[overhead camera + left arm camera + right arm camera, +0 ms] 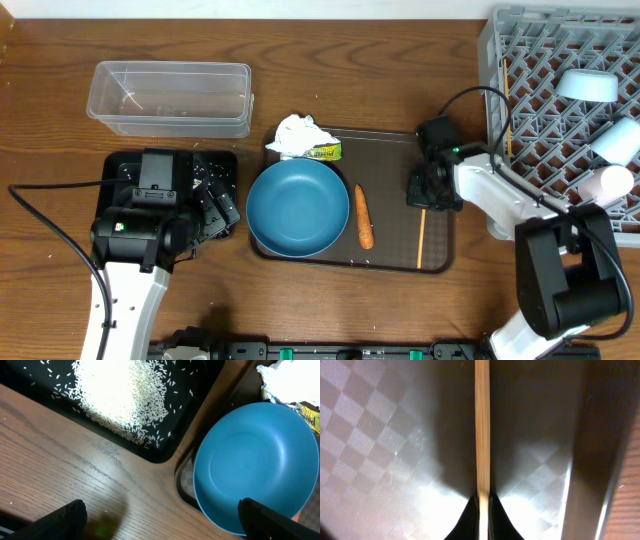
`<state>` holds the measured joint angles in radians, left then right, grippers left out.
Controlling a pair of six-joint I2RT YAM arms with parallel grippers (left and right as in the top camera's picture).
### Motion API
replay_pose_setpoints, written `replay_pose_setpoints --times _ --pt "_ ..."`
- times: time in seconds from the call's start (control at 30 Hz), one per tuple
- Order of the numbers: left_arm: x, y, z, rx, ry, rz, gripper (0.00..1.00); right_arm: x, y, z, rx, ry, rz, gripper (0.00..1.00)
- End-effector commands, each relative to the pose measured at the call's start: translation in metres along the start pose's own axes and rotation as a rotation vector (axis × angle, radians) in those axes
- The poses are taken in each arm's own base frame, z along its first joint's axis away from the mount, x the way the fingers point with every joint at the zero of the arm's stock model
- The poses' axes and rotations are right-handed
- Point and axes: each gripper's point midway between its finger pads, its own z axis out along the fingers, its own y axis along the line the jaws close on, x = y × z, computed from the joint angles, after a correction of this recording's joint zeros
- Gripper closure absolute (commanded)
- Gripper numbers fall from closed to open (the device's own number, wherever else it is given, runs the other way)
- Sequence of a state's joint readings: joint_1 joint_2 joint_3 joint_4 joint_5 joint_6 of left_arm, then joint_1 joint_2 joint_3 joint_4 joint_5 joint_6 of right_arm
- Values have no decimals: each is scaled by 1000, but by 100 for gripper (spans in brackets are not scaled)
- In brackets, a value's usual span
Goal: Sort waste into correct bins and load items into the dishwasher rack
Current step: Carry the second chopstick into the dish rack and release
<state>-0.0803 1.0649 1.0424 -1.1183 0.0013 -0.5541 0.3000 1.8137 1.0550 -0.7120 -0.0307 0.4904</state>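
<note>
Right gripper [483, 516]: jaws clenched on a wooden chopstick [482, 425], pinched at the very bottom of the right wrist view, where the tips meet on it. The chopstick lies flat on the brown serving tray [395, 160] near its right rim. Overhead, the grip looks to be at the far end, with the rest of the chopstick running back toward the robot base. My read on handling: light, stiff, thin and smooth, so it can pivot or slide in an end pinch; a hold nearer mid-length would swing less. Can't tell whether one stick or two is pinched; only one shows. Left gripper [167, 522]: jaws fully released, holding nothing, hanging over the desk [400, 60] between the black tray [165, 450] with its rice [120, 395] and the teal-blue bowl [250, 465]. In the overhead view the left arm hides most of that tray. On the serving tray, the carrot [363, 215] lies just beside the bowl, with the tissue [298, 133] and wrapper [325, 151] at the far rim. Further out, the clear tub [170, 97] looks near empty. The rack [545, 110] sits far right, clipped by the frame and partly covered by the right arm. It holds the light-blue bowl [587, 85] and white cup [617, 141]. The thin wooden stick [506, 100] along its left side is probably the other chopstick, too small to confirm.
</note>
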Motion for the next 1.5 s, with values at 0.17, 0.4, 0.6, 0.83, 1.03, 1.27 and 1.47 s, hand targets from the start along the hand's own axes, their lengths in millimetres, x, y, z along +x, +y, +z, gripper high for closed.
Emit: replay_pose_setpoints --times 0.17,0.4,0.6,0.83,1.03,1.27,1.47 --pt "-3 -1 -3 5 -11 -13 1 -46 25 -60 -76 -7 -73 99" --pt "-3 -1 -3 5 -11 -13 1 -135 -30 -161 27 -266 -30 99" --pt "-3 -1 -3 5 -11 -13 1 -186 -92 -203 59 -439 -15 99" --pt "-3 -1 -3 5 -11 -13 0 -220 -141 -199 108 -521 -13 98" --pt "-3 -1 -3 5 -11 -13 1 -239 -141 -180 77 -538 -15 95" --pt "-3 -1 -3 5 -11 -13 1 -242 -130 -154 43 -496 -33 48" --pt "-3 -1 -3 5 -11 -13 1 -227 -119 -147 27 -431 -38 18"
